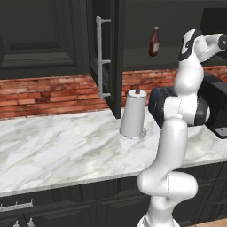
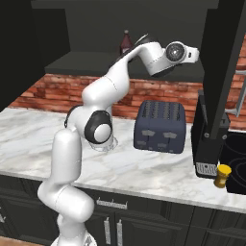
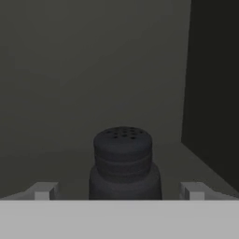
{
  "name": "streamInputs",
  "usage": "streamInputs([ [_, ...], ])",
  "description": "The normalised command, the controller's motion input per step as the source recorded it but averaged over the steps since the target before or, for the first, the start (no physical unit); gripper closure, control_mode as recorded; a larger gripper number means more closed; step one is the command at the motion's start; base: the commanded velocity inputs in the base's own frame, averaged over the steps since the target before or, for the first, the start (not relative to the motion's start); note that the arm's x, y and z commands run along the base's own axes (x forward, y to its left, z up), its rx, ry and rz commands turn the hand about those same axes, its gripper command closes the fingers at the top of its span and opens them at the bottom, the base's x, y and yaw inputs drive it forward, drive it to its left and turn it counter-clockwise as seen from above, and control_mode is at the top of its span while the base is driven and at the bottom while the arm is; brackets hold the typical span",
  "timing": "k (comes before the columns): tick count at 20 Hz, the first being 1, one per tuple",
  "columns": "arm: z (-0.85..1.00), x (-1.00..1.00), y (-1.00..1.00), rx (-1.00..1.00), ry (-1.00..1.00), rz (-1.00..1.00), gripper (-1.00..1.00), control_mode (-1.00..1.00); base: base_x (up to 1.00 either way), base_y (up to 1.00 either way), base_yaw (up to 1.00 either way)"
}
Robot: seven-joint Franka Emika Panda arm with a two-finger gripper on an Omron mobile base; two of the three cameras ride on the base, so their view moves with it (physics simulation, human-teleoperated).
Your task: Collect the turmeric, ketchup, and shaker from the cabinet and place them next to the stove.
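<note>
Hand view: the shaker [image 3: 123,163] stands upright at lower centre of the frame, on the cabinet [image 3: 93,70] shelf, its perforated domed top facing the camera. The gripper [image 3: 119,191] has its fingers spread wide apart, one tip at lower left and one at lower right, with the shaker between them and clear of both. Nothing is held.

Left base view: the ketchup [image 1: 154,41] stands on the shelf in the upper centre-right of the frame, beside the open cabinet door [image 1: 106,57]. In the right base view the bottle shows at upper centre, behind the arm.

Right base view: the turmeric [image 2: 222,176] sits at lower right, on the marble counter [image 2: 144,168] at the edge of the dark stove [image 2: 236,163]. A toaster [image 2: 159,126] occupies mid-frame.

Assessment of the shaker: judged small, rigid and light, with a smooth, likely slippery surface. The ribbed band below the cap tapers, so a hold there may slide upward. The straighter lower body appears the sounder place to close on, squarely across its width. The base is narrow; an off-centre touch by one finger could tip it before closure.
</note>
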Motion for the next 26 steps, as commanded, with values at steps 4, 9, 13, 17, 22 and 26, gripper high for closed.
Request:
streamInputs([
  [4, 0.00, 0.10, 0.00, 0.00, 0.02, 0.08, 1.00, -1.00, 0.00, 0.00, 0.00],
  [9, -0.05, 0.04, 0.00, 0.00, 0.00, 0.08, 1.00, -1.00, 0.00, 0.00, 0.00],
  [13, -0.01, 0.00, 0.00, 0.00, 0.00, 0.02, 1.00, -1.00, 0.00, 0.00, 0.00],
  [17, 0.00, 0.00, 0.00, 0.00, 0.00, 0.00, 1.00, -1.00, 0.00, 0.00, 0.00],
  [22, -0.01, 0.00, 0.00, 0.00, 0.00, 0.00, 1.00, -1.00, 0.00, 0.00, 0.00],
  [26, -0.05, -0.02, -0.05, 0.00, 0.00, 0.00, 1.00, -1.00, 0.00, 0.00, 0.00],
])
